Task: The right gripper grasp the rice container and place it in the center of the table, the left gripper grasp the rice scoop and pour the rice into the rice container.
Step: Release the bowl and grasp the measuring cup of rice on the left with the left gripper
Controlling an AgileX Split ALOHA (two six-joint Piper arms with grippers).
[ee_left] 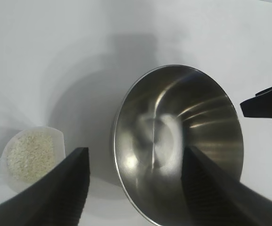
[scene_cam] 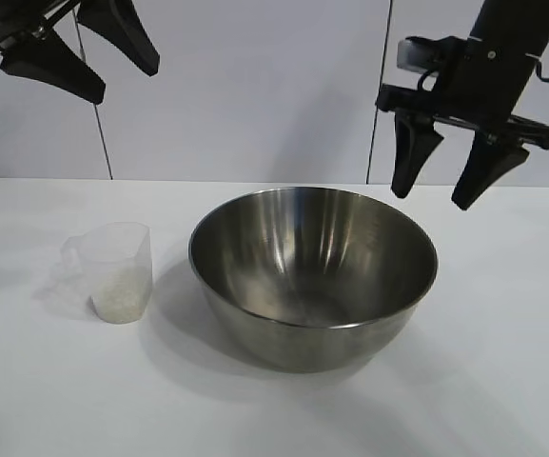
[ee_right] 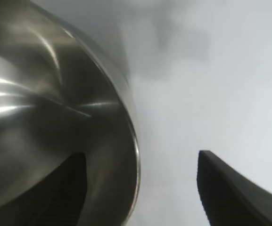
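While upright, rice scoop stands beside rice container.

I see the white table filling the lower part of the frame; resting on it at centre is the steel rice container, and just beside it at the left stands the rice scoop with rice inside

I see a shiny silver steel bowl with grey streaked reflections on a plain white table. At its 9 o'clock, my clear, frosted-looking scoop holds off-white rice. Both grippers are matte black.
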